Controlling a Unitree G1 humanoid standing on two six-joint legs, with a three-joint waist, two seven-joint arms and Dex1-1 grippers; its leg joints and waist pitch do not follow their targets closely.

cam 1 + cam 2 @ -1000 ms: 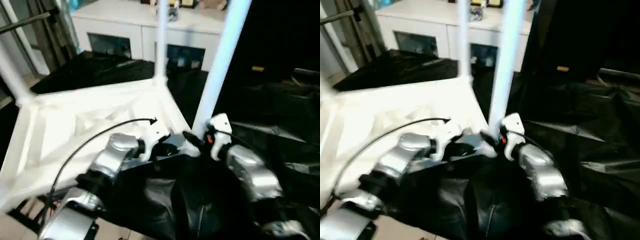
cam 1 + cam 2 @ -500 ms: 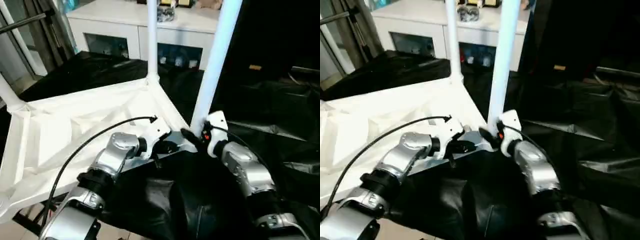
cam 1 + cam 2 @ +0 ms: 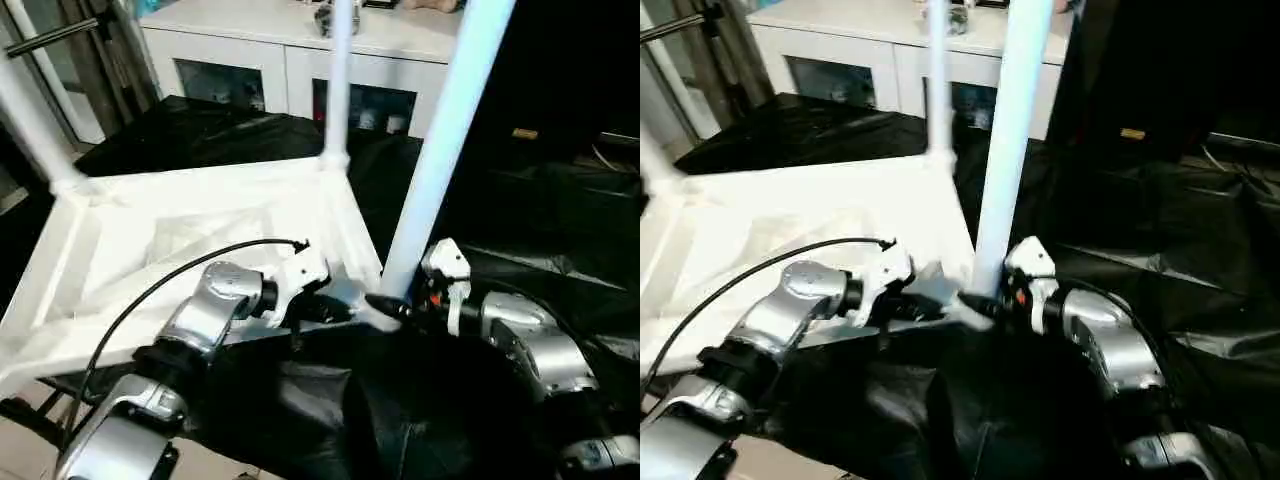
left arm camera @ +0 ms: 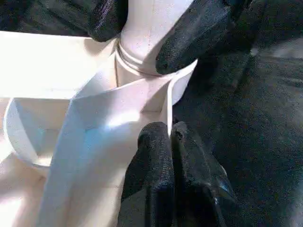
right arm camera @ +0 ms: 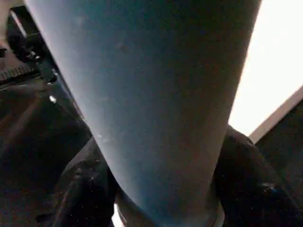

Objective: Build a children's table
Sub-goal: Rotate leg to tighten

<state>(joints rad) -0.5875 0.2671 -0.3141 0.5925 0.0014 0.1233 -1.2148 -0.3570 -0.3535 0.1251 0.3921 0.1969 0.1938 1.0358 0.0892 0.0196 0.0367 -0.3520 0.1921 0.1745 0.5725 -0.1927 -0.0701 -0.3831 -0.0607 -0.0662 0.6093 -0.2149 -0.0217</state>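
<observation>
The right gripper (image 3: pixel 385 303) straddles the leg (image 3: pixel 437 155) at its socket; the left gripper (image 4: pixel 171 142), shut, grips the top's (image 3: pixel 180 240) rim. An off-axis twist could jam the leg.

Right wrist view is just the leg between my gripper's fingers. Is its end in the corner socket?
Observer: Yes, the leg stands in the corner socket, with the right gripper closed around it just above the joint.
Operator: Where's the left gripper?
Observer: The left gripper is shut, fingertips at the tabletop edge beside that socket.
Operator: Other legs?
Observer: The two far legs stand upright in their corners.
</observation>
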